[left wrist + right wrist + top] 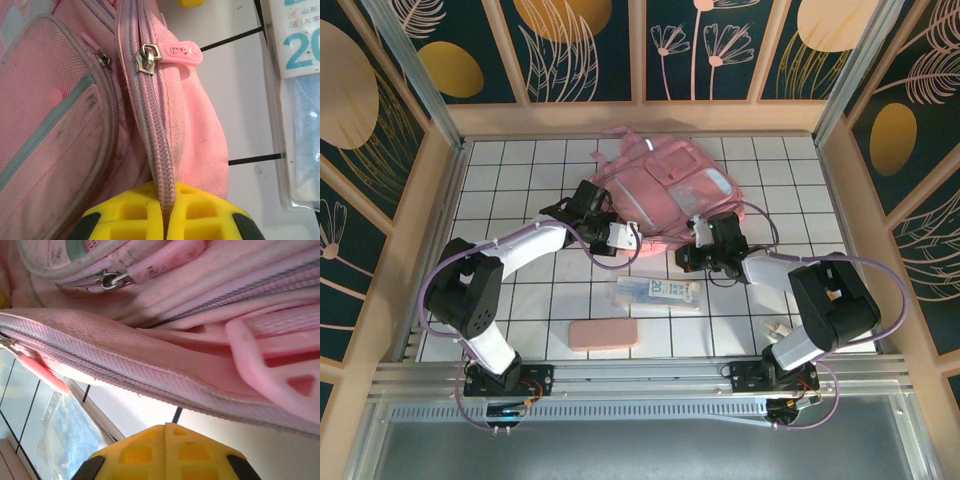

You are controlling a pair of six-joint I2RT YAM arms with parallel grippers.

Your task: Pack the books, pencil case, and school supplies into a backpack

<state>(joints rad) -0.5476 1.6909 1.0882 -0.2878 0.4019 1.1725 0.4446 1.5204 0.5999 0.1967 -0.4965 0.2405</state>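
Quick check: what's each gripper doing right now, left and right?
Left gripper: closed, pinching the zipper edge of the backpack.
Right gripper: closed just below the backpack, nothing visibly held.

backpack (660, 185) pink, grey-green pocket trim, dark grime marks; zipper pull (177, 51) brighter pink. pencil case (604, 334) plain salmon. packet (657, 293) clear/white, blue-green print. table (520, 170) white tiles, dark grid lines. walls (600, 60) navy, gold discs, pink leaf outlines.

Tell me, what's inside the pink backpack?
Its inside is hidden: the backpack zip looks shut where seen. The pink pencil case and the clear packet lie outside it on the table.
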